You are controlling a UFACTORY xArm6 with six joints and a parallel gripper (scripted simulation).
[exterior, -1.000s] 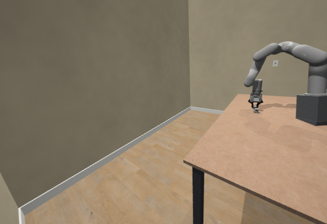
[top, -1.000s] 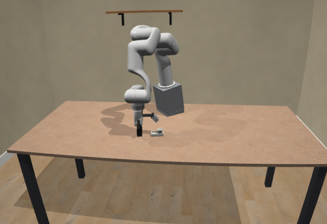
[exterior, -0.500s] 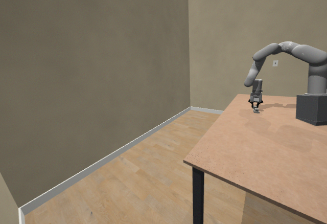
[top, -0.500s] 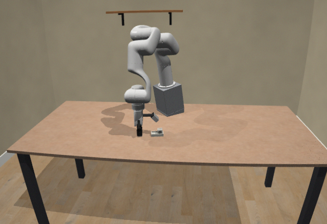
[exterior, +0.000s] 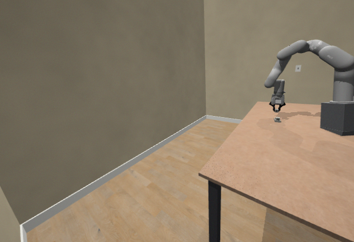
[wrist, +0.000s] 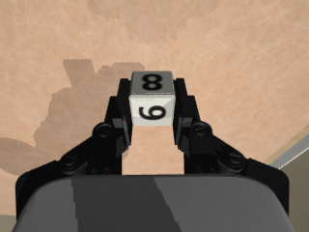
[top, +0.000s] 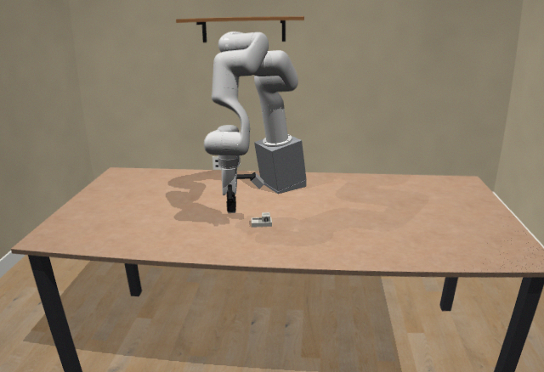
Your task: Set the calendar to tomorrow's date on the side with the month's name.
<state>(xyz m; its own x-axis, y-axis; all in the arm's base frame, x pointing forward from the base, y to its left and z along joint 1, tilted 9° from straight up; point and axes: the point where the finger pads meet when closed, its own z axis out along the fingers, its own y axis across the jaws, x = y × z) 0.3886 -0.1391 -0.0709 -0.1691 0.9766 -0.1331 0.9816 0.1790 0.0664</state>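
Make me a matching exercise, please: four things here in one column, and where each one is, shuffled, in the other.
Things:
1. Cube showing an 8
2. Other cube
3. Calendar tray
4. Wooden shelf

Places:
A. On two black brackets
B. Standing in the tray
C. On the table top
D. Held in the gripper, above the table

Pairs: 1-D, 2-B, 3-C, 4-A

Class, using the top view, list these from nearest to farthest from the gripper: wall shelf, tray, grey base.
1. Tray: on the table, just to the picture's right of the gripper.
2. Grey base: behind, also picture's right.
3. Wall shelf: high on the back wall.
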